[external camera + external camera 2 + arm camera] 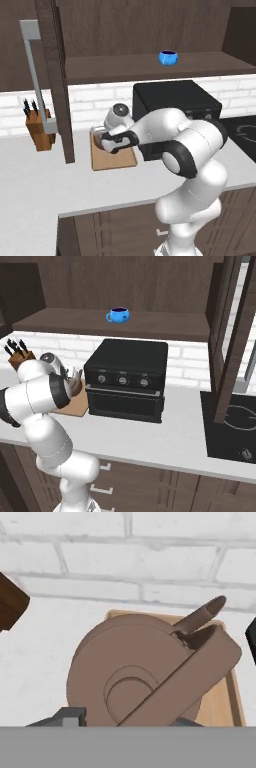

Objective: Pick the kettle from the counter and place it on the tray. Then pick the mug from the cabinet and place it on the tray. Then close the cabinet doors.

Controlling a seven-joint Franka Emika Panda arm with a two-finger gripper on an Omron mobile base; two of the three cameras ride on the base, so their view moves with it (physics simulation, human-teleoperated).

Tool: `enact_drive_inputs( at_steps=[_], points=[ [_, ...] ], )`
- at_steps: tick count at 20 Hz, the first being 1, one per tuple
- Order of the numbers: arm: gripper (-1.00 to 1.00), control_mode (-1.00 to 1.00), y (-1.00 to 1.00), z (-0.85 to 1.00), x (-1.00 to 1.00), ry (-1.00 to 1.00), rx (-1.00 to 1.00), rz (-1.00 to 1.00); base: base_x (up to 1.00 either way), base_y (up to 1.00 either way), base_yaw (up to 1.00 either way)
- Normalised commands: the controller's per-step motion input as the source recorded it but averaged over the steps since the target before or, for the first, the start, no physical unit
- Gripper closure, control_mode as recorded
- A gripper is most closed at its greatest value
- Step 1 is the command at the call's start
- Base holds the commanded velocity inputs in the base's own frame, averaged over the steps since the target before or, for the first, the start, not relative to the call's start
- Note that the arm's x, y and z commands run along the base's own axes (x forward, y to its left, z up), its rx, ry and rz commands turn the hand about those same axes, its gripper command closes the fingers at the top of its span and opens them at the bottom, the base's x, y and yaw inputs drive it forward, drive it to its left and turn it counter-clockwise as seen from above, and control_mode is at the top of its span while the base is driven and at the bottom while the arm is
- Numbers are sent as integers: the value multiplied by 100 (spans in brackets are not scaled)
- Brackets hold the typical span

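Placing the kettle on the tray. The tool (101, 140) is closed on the kettle (145, 672), gripping its arched handle; in the hand view the kettle sits directly below the camera, lid knob and spout visible, with the light-wood tray (235, 702) showing beyond its right side and behind its top edge. From the left base view the tray (120, 160) lies on the pale surface (45, 185) between the open cabinet door (60, 85) and the black oven (175, 100), and the tool hangs over its rear left part. Whether the kettle's base already touches the board cannot be told.

To finish the step well, the kettle should probably be brought a little toward the tray's middle, since it appears close to the back left edge, then lowered straight until its base is flat on the wood before the grip is released. The tool should open fully and rise vertically so that neither finger hooks the handle and tips the kettle. Leaving room on the board matters: the blue mug (168, 57), standing on the cabinet shelf (125, 67) above, has to share it afterwards. The knife block (39, 127) stands well apart to the left.
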Motion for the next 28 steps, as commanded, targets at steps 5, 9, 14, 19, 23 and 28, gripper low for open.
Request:
enact_drive_inputs(
  at_steps=[5, 9, 14, 19, 23, 28],
  points=[
    [100, -100, 0, -10, 30, 6, -1, 1, 0, 0, 0],
    [100, -100, -4, -17, 4, 8, -11, 0, 0, 0, 0],
    [100, -100, -5, -20, 0, 0, -14, -1, 0, 0, 0],
    [100, -100, -10, -21, 4, 0, -9, -1, 0, 0, 0],
    [-100, -100, -13, -24, 5, 0, -3, 0, 0, 0, 0],
    [-100, -100, -22, -16, 2, 0, -1, 0, 0, 0, 0]
  ],
)
